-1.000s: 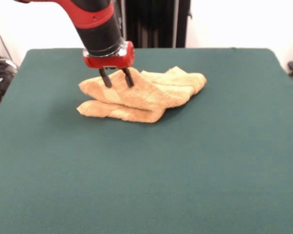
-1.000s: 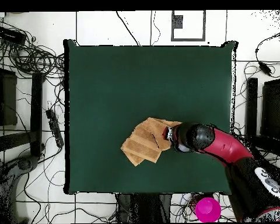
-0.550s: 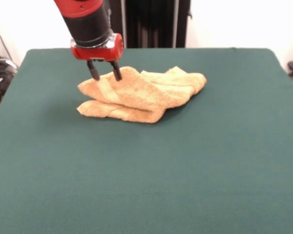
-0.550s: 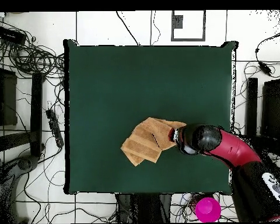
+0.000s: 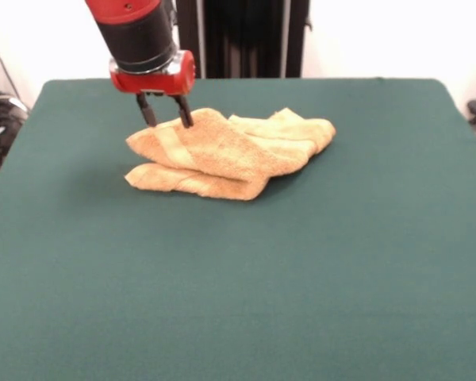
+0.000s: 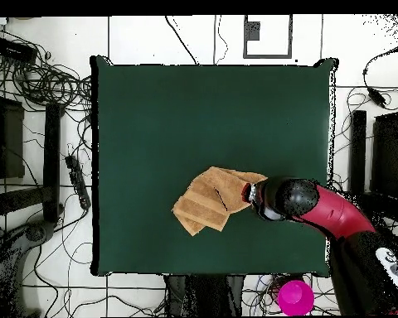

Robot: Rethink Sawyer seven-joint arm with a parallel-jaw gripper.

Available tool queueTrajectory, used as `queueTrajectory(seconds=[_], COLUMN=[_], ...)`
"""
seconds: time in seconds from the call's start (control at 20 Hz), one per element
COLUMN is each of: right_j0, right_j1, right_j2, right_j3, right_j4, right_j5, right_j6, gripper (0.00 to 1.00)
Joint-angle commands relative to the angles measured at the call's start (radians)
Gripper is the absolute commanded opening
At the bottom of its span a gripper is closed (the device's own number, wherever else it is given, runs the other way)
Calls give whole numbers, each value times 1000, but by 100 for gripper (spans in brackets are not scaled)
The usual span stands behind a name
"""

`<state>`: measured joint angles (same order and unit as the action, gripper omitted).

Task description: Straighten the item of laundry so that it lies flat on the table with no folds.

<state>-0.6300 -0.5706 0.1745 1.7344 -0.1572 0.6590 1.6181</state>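
Broadly, the green desk (image 5: 317, 262) lies bare on every side of the towel (image 5: 222, 151), which sits folded in layers, its long axis running across the front view. The end effector (image 5: 165, 119) hovers over the towel's upper left edge, fingers (image 5: 183, 114) fully parted, gripping nothing.

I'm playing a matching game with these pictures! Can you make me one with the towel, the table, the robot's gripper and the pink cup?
Things:
1. towel
2. table
3. gripper
4. pink cup

Descriptions:
A. dark green, underneath everything
B. open, at the towel's edge
C. on the floor, off the table
D. orange-tan, bunched in folds

Pairs: 1-D, 2-A, 3-B, 4-C
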Motion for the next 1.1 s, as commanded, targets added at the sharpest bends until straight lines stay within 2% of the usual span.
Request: queueTrajectory(seconds=[0.05,0.25,0.5,0.95,1.1], right_j0=[45,45,72,86,82], right_j1=[57,73,110,89,86], right_j2=[24,19,-24,-57,-46], right_j3=[5,2,-48,-56,-49], right_j4=[-35,-40,-71,-82,-71], right_j5=[73,65,100,143,115], right_j6=[38,41,52,51,60], gripper=[100,100,100,100,100])
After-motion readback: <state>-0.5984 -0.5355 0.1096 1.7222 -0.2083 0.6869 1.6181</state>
